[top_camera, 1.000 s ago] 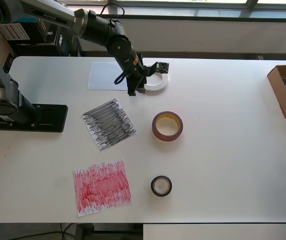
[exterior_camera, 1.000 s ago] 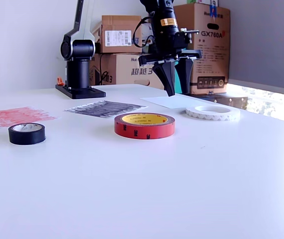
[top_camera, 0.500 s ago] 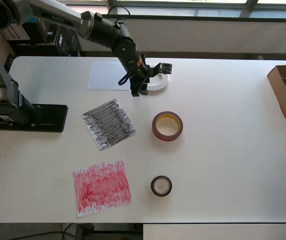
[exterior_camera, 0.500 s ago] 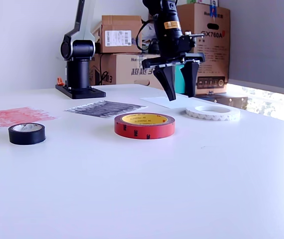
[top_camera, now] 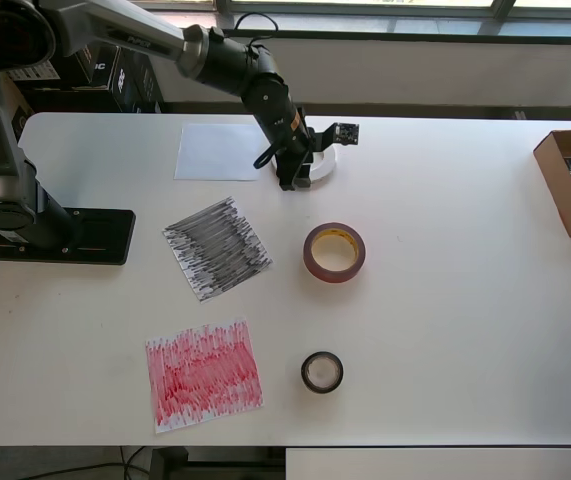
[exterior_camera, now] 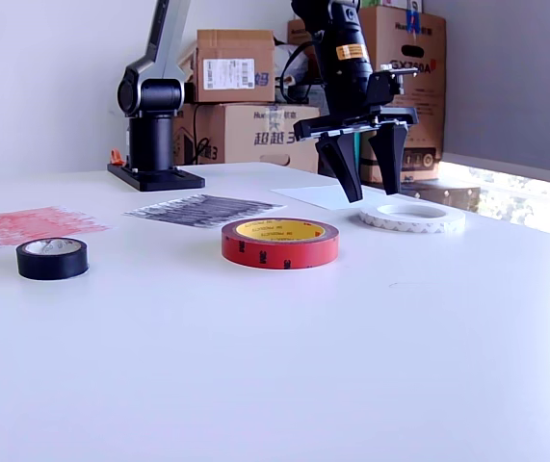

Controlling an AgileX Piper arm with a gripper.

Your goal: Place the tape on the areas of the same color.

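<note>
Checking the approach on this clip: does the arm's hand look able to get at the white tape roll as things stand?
Probably yes. The hand hangs open right at the white tape roll, its fingertips just above the near rim. Nothing stands between them; the red tape roll lies apart, nearer the exterior camera.

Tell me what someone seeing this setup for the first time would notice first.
Probably the black arm reaching across the white table, its open end effector poised over the near edge of the white tape roll beside the plain white sheet. Next, the red tape roll at mid-table and the small black tape roll near the front edge. In the overhead view, the black-scribbled sheet and red-scribbled sheet lie to their left.
</note>
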